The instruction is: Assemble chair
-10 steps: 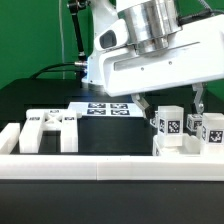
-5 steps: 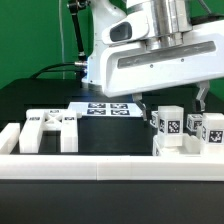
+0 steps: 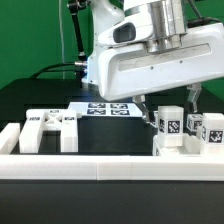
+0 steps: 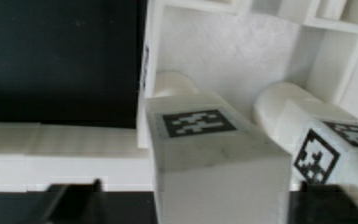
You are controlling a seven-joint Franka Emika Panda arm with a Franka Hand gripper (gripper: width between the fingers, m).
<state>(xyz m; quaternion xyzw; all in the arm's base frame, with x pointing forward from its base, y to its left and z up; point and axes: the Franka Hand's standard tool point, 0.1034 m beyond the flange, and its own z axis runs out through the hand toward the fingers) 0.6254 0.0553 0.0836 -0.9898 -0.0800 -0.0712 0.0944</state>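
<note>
The chair is in loose white parts. An upright tagged leg [image 3: 168,122] stands at the exterior view's right, with a second tagged leg [image 3: 212,128] beside it. My gripper [image 3: 168,108] hangs straight over the first leg, one finger on each side of it. In the wrist view that leg [image 4: 202,125] fills the space between the dark fingertips [image 4: 78,195], and my gripper [image 4: 208,195] is open: a narrow gap shows on one side, and the other finger is almost touching. The second leg [image 4: 327,140] lies close alongside. A notched chair panel [image 3: 50,128] lies at the left.
The marker board [image 3: 108,108] lies flat on the black table behind the parts. A long white rail [image 3: 100,165] runs across the front, with a raised end [image 3: 10,138] at the exterior view's left. The arm's body hangs over the right half.
The fingers have drawn in toward each other around the upright leg. The gripper body has shifted slightly. The parts on the table have not moved.
</note>
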